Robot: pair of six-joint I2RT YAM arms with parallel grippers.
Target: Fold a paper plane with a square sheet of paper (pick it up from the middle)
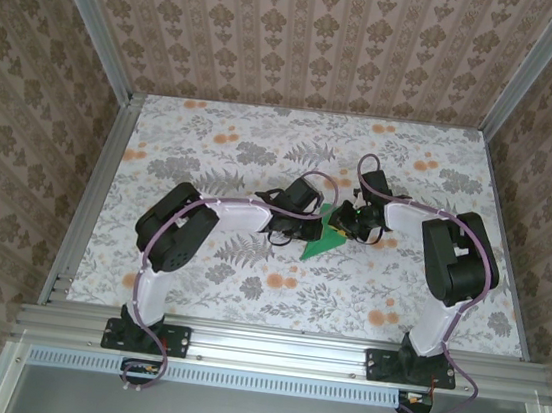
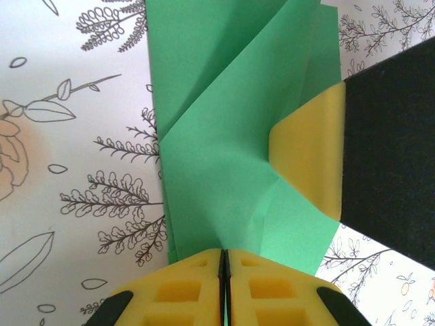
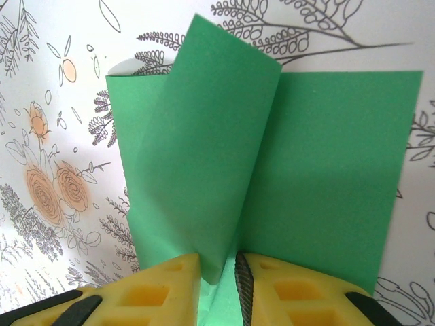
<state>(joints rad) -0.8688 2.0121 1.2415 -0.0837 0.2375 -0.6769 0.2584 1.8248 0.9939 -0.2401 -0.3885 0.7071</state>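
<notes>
The square sheet of paper (image 1: 325, 238) is bright green and lies partly folded on the table between both grippers. My left gripper (image 1: 303, 215) is shut on its near edge, the yellow fingers pressed together (image 2: 224, 261) with the green sheet (image 2: 217, 142) running into the seam. In the right wrist view a raised flap of the sheet (image 3: 204, 156) stands between the jaws of my right gripper (image 3: 219, 268), which are slightly open with a gap beside the flap. The right gripper's yellow pad (image 2: 306, 156) rests on the sheet. A paper plane is out of view.
The floral tabletop (image 1: 214, 138) spreads wide on every side of the paper. An aluminium rail (image 1: 269, 347) runs along the near edge by the arm bases, and patterned walls close in the left, right and far sides.
</notes>
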